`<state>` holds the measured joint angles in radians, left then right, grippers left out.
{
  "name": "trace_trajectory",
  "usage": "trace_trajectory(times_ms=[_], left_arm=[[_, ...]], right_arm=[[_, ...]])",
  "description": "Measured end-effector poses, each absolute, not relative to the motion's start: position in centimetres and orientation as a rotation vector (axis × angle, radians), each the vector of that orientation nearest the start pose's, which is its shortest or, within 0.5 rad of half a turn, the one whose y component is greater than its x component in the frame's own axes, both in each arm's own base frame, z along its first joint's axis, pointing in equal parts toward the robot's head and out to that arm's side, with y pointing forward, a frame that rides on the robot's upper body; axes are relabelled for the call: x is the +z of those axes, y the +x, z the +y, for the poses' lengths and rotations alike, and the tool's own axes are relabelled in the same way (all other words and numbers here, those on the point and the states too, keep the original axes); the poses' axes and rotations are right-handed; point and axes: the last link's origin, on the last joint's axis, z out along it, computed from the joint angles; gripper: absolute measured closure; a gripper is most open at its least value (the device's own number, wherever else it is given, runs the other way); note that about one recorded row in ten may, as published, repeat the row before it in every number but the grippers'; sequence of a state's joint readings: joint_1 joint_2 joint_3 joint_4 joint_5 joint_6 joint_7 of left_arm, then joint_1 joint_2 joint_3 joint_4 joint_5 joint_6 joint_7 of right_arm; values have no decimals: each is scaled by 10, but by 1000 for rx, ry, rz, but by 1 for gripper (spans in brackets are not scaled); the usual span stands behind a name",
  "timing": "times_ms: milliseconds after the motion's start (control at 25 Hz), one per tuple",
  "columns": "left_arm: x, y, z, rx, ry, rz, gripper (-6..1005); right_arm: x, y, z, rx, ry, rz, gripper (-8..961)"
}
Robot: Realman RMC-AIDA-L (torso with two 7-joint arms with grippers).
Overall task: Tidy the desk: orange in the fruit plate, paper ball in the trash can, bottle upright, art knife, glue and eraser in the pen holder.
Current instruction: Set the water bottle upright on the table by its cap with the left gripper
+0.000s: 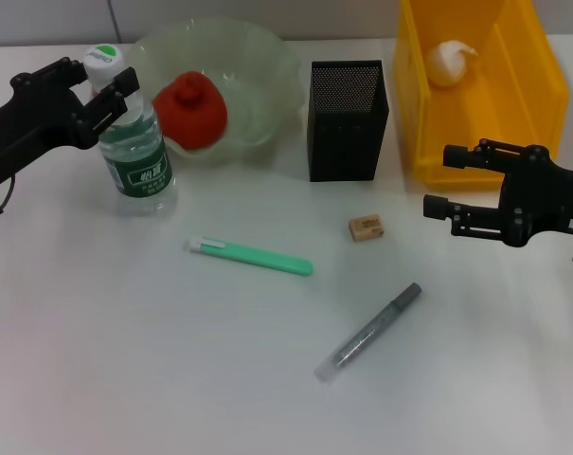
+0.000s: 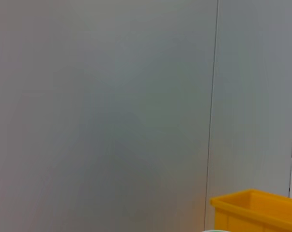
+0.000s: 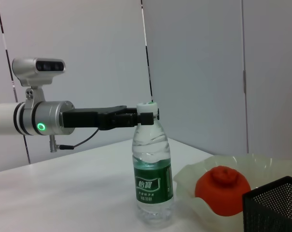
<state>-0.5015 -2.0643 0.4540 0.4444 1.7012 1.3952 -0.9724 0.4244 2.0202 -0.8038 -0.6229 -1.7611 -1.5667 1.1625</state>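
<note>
The bottle (image 1: 134,156) stands upright on the table at the left. My left gripper (image 1: 101,87) is shut on its neck just under the white-and-green cap; the right wrist view shows the bottle (image 3: 153,169) and this gripper (image 3: 138,117) too. The orange (image 1: 189,109) lies in the fruit plate (image 1: 253,66). The paper ball (image 1: 449,62) lies in the yellow trash can (image 1: 528,95). The eraser (image 1: 367,227), the green art knife (image 1: 251,256) and the grey glue stick (image 1: 368,332) lie on the table in front of the pen holder (image 1: 348,118). My right gripper (image 1: 439,182) is open and empty, right of the eraser.
The white table (image 1: 125,360) stretches toward the front. The left wrist view shows only a grey wall and a corner of the trash can (image 2: 254,208). The right wrist view also shows the orange (image 3: 222,191), the fruit plate (image 3: 194,176) and the pen holder (image 3: 273,208).
</note>
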Motion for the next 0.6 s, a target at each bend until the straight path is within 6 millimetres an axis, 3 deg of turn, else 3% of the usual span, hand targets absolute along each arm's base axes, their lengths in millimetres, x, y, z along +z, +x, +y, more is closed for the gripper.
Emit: trace_trajectory(times_ms=[600], left_arm=[[23, -295, 348, -863, -2191, -469, 558]], right_arm=[[18, 281, 315, 775, -2628, 406, 201]])
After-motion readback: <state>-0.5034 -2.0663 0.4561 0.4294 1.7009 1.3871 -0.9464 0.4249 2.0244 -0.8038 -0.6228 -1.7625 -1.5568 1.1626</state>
